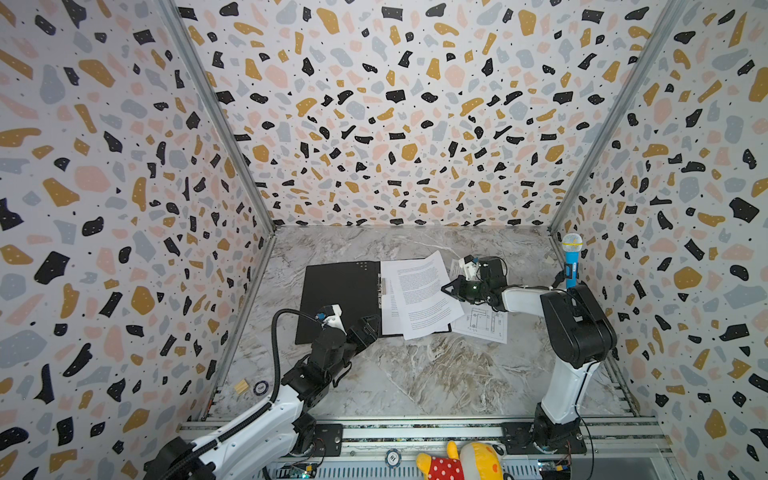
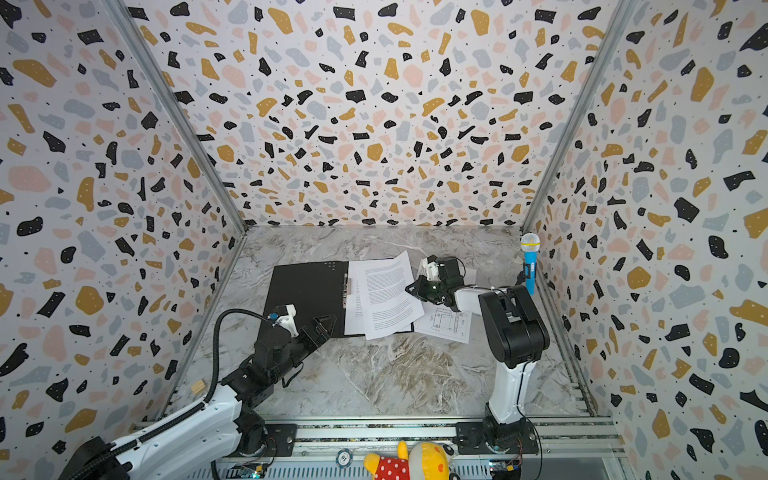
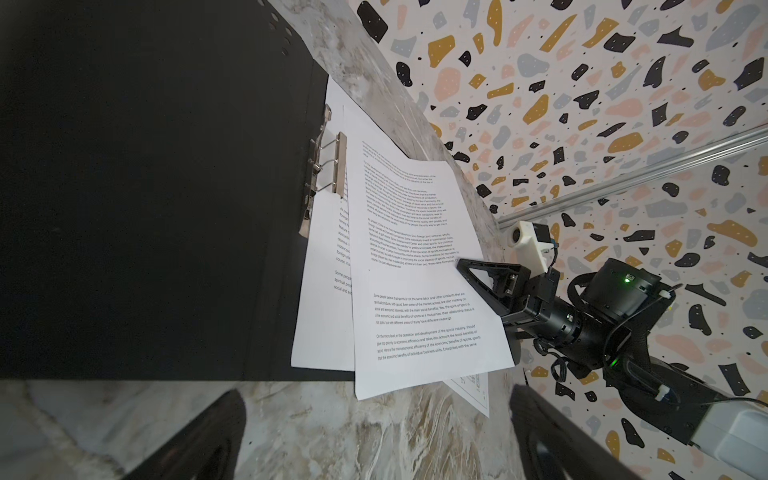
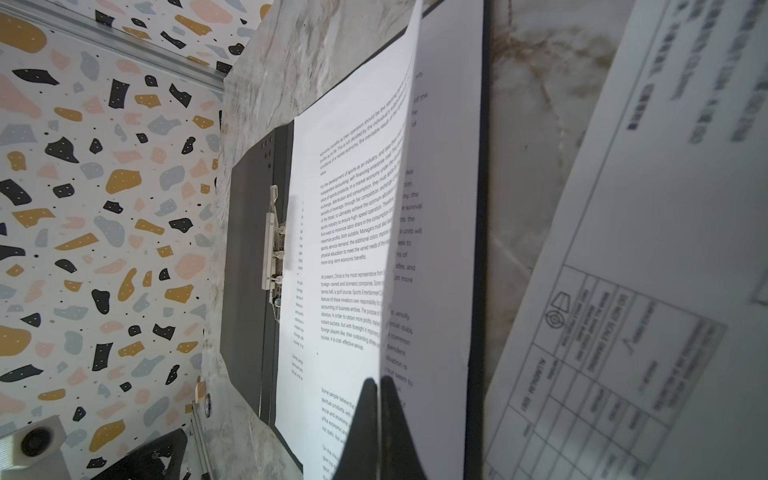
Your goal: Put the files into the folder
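While right jaws pinch the top sheet [image 1: 415, 291], left jaws stand wide, empty.
Better slide it toward nine o'clock, square on the folder [image 1: 336, 299].

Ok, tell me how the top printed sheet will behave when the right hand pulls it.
Probably floppy: the top printed sheet curls up where the right hand pinches its edge. Likely slides easily over the sheet beneath.
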### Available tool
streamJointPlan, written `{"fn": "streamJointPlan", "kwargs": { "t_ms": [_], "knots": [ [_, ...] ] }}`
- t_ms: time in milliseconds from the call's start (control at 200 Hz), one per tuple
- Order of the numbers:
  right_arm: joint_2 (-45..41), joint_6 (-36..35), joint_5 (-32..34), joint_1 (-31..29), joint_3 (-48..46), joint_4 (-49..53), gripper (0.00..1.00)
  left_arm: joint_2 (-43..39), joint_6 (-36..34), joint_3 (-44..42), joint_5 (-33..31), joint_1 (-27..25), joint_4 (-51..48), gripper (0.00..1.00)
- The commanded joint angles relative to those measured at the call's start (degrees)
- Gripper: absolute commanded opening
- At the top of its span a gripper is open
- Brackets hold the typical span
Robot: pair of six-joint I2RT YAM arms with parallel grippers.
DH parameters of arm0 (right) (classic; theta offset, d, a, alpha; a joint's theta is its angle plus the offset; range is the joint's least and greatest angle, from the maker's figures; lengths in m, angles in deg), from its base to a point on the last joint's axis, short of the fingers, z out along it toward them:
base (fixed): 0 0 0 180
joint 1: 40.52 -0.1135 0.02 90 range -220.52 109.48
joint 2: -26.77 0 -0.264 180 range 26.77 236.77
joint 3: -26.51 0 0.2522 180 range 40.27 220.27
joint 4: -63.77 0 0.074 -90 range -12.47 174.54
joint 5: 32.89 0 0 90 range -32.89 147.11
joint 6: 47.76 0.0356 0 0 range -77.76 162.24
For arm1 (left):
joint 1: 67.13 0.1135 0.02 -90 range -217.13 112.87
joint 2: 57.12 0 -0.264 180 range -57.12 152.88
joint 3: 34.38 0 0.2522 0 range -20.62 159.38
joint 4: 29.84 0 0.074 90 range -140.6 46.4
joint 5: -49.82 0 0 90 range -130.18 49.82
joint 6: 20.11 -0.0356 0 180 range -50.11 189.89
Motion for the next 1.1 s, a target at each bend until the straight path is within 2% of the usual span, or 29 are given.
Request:
{"fn": "streamJointPlan", "kwargs": {
  "t_ms": [0, 310, 1091],
  "knots": [
    [-0.19, 1.45, -0.55, -0.43, -0.5, -4.29, 0.0, -1.6, -1.07, -0.76, -0.93, 0.38, 0.19, 1.0],
    [1.6, 7.99, -0.81, -1.43, -2.19, -11.9, 0.0, -1.52, -0.46, -1.33, -1.26, 0.38, 0.78, 0.99],
    [2.87, 18.99, 6.82, -5.92, -3.38, -19.62, 0.0, -1.15, 0.03, -2.21, -1.13, 0.38, 2.52, 1.0]
  ]
}}
